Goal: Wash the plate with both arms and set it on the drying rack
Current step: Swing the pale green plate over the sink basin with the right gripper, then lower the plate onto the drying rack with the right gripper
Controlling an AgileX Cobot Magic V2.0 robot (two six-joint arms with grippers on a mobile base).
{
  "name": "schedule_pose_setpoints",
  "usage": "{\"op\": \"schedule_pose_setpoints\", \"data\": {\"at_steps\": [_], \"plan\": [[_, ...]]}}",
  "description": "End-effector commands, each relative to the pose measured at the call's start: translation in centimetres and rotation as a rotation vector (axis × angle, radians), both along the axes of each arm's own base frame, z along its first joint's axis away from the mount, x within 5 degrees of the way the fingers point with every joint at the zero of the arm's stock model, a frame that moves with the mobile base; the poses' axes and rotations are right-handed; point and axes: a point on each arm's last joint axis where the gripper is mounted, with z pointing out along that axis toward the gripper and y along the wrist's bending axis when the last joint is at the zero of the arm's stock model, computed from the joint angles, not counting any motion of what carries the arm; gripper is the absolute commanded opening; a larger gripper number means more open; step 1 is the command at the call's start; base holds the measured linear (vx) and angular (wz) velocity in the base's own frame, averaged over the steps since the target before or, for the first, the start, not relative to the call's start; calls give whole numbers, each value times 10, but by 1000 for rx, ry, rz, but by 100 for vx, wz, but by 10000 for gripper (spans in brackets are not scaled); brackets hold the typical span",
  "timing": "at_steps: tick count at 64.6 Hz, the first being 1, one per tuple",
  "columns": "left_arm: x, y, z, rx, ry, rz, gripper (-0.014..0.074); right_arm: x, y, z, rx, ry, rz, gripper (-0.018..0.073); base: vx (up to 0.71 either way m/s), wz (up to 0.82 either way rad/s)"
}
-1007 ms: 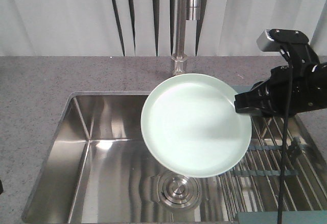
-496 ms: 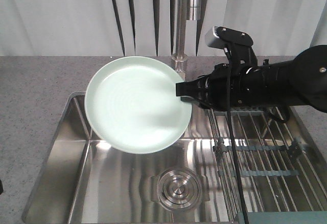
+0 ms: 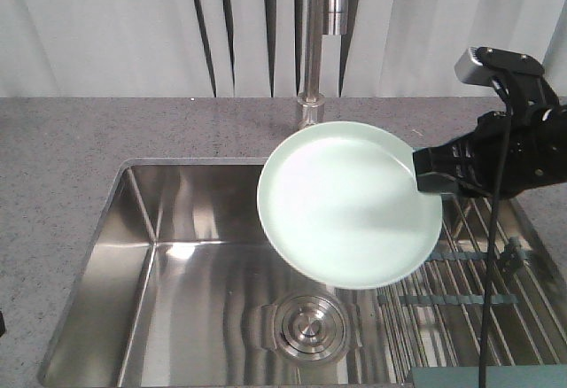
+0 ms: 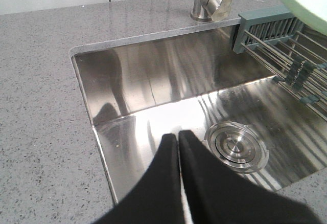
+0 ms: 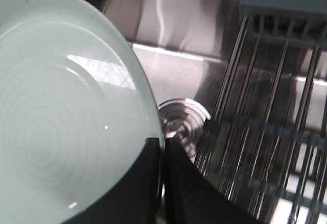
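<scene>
On the left, outside the shiny sink (image 4: 102, 96), the left gripper (image 4: 178, 138) hangs with its two fingers pressed together and nothing between them. The plate (image 3: 350, 206) is up and to the right of it, well apart. The plate is in the air over the middle of the sink, tipped a little, near the tap (image 3: 312, 51). It is round, so no side is longer. The right gripper (image 3: 423, 178) pinches the plate's right rim, so the plate sticks out to the left of that gripper. The drying rack (image 3: 536, 317) lies lower down, under that gripper and off to the right. I think the right arm has to carry the plate right and down.
</scene>
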Motion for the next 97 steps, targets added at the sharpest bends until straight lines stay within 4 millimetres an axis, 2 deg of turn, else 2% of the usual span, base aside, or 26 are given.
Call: {"op": "schedule_pose_setpoints", "data": {"at_steps": [1,7,15,23,32,39,44,56,63,68,79,97], "plan": [[3,1,12,-43,-58,29,-7,-18,12,28,51,-44,34,4,0,0],[3,1,12,-43,-58,29,-7,-21,36,31,85,-88,62,4,0,0],[3,1,12,-43,-58,29,-7,-9,64,24,103,-162,50,4,0,0],[3,1,12,-43,-58,29,-7,15,71,8,44,-235,-5,4,0,0],[3,1,12,-43,-58,29,-7,33,52,-3,-97,-278,-81,4,0,0],[3,1,12,-43,-58,29,-7,37,24,0,-262,-323,-131,4,0,0],[3,1,12,-43,-58,29,-7,35,6,8,-346,-348,-178,4,0,0],[3,1,12,-43,-58,29,-7,13,-36,43,-570,-465,-284,4,0,0],[3,1,12,-43,-58,29,-7,6,-55,54,-707,-472,-367,4,0,0],[3,1,12,-43,-57,30,-7,9,-64,54,-845,-436,-397,4,0,0],[3,1,12,-44,-57,30,-7,30,-62,42,-930,-393,-364,4,0,0],[3,1,12,-44,-57,30,-7,78,-52,-8,-970,-259,-284,4,0,0]]}}
